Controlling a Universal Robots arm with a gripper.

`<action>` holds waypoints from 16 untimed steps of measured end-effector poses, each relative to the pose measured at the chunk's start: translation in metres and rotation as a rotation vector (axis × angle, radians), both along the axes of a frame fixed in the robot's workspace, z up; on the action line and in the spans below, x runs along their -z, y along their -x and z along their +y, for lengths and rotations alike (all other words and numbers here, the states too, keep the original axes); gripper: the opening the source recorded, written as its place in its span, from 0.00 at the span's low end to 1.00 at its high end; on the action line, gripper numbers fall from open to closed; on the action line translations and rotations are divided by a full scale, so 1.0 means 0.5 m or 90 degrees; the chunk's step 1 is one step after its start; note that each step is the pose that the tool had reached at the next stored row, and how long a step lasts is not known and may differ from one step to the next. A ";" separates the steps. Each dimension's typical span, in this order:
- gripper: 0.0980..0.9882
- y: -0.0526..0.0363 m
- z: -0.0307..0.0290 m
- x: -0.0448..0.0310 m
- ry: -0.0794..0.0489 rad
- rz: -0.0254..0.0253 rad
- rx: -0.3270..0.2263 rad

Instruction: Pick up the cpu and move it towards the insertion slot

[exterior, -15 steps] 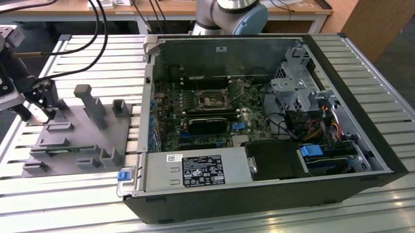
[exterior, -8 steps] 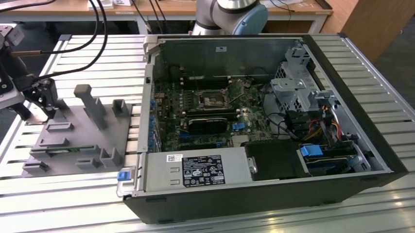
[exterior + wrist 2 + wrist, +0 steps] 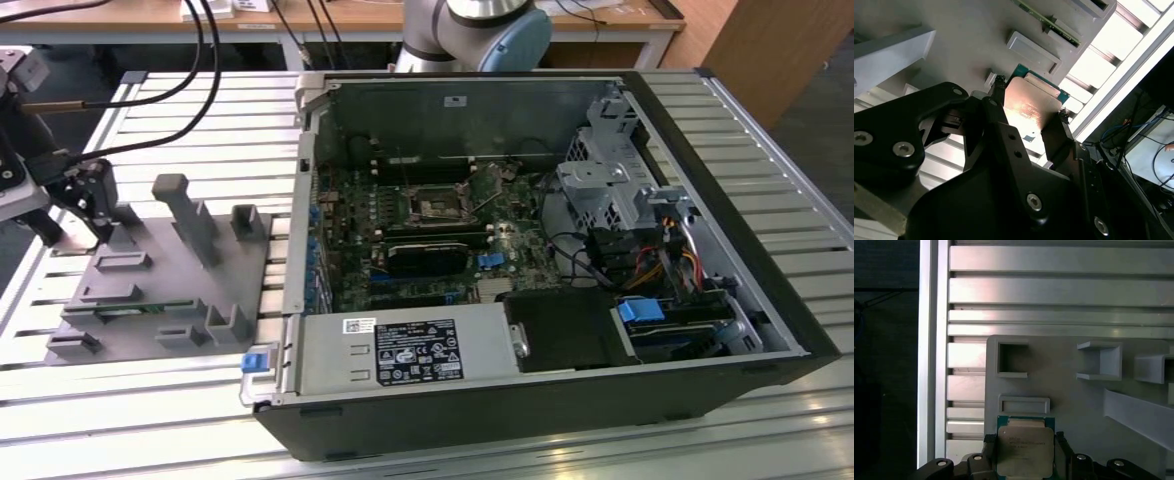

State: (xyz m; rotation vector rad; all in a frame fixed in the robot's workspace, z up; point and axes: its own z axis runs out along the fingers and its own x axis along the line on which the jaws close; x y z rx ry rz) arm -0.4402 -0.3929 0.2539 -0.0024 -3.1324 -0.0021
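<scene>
the gripper (image 3: 1030,99) pinches the cpu (image 3: 1025,450) by opposite edges at the grey fixture tray (image 3: 1079,410), well apart from the insertion slot (image 3: 437,205); a level, straight lift seems wisest.

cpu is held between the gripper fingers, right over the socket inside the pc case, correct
No. The first wrist view shows the gripper holding the cpu between its fingers over the grey fixture tray; in the exterior view the insertion slot lies apart from it.
</scene>
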 end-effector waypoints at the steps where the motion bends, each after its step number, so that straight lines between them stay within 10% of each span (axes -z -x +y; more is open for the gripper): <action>1: 0.50 0.000 0.000 -0.001 0.000 0.0000 0.000; 16: 0.50 0.000 0.005 -0.010 0.003 0.0001 0.000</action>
